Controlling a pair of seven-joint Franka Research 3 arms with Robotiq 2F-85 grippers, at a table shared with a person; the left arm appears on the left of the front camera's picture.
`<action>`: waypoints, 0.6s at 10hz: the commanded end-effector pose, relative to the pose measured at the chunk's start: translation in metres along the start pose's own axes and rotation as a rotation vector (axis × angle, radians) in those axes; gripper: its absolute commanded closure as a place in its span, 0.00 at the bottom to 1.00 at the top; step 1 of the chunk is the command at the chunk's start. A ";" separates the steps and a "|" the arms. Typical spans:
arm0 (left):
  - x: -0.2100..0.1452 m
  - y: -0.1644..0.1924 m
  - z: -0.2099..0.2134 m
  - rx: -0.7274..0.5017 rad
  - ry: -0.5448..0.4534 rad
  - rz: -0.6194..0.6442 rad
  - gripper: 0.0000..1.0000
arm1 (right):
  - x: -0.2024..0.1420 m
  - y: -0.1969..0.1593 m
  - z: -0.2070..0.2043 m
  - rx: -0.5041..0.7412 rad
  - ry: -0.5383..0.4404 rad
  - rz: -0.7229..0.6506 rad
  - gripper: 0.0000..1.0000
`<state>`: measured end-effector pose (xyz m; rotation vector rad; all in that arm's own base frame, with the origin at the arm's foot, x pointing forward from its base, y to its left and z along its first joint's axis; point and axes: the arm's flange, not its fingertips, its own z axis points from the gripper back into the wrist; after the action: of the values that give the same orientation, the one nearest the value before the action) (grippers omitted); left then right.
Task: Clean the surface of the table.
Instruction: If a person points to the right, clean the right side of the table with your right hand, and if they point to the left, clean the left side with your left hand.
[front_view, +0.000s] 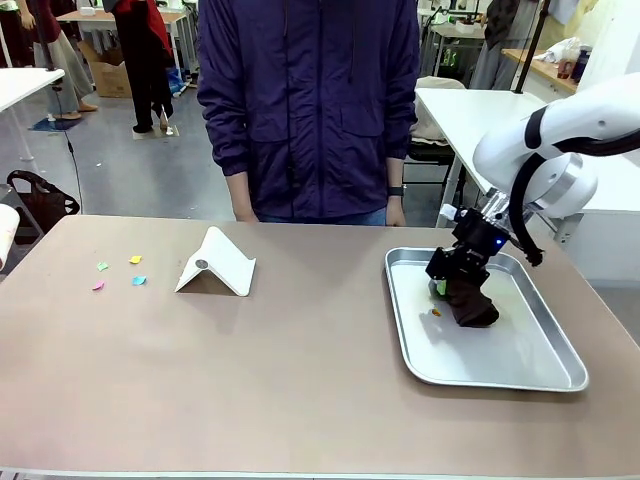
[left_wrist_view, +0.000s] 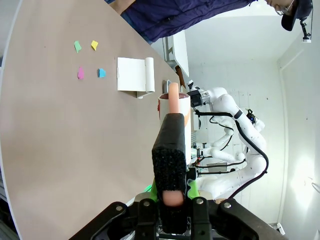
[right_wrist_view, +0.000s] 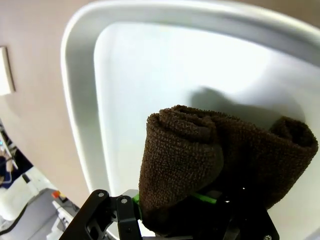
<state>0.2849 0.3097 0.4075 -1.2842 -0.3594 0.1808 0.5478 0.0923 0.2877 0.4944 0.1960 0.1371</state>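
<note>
table: one big brownish-taupe table. It fills most of the front view, robot side near the camera and the far edge up by the person.
person: just one at this table, in a dark blue jacket, standing right against the far edge with arms down.
scraps on the table: four, all small bits of paper. There's a green scrap, a yellow scrap, a pink scrap and a blue scrap. They're bunched on the left part of the top, close together but none touching.
white stand: one tent-shaped folded white stand, just right of the scraps, with a round grey dot on its near face.
tray: one shiny metal tray on the right side of the table, long side running away from the robot.
scrap in the tray: one tiny orange scrap on the tray floor, just left of the cloth.
cloth: one dark brown rolled cloth, hanging down inside the tray. Can't tell if its lower end actually rests on the floor.
right gripper: the right gripper is over the far-left part of the tray, fingers clenched on the cloth's top, which bulges around them in the wrist view.
left gripper: the left gripper has its fingers squeezed onto one black foam-faced tool with a peach-coloured end. It's held out over bare tabletop, and the four scraps and the stand show farther off in that wrist view.
</note>
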 end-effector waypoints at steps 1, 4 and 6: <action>-0.001 -0.004 0.001 -0.005 0.007 -0.003 1.00 | 0.001 0.017 -0.025 0.030 0.088 0.080 1.00; -0.001 -0.004 0.001 -0.005 0.007 -0.003 1.00 | -0.007 0.041 -0.035 0.041 0.156 0.161 1.00; -0.001 -0.004 0.001 -0.005 0.007 -0.003 1.00 | -0.015 0.056 -0.042 0.028 0.213 0.212 1.00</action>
<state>0.2848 0.3098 0.4075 -1.2842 -0.3595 0.1809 0.5242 0.1495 0.2856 0.5368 0.3076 0.3435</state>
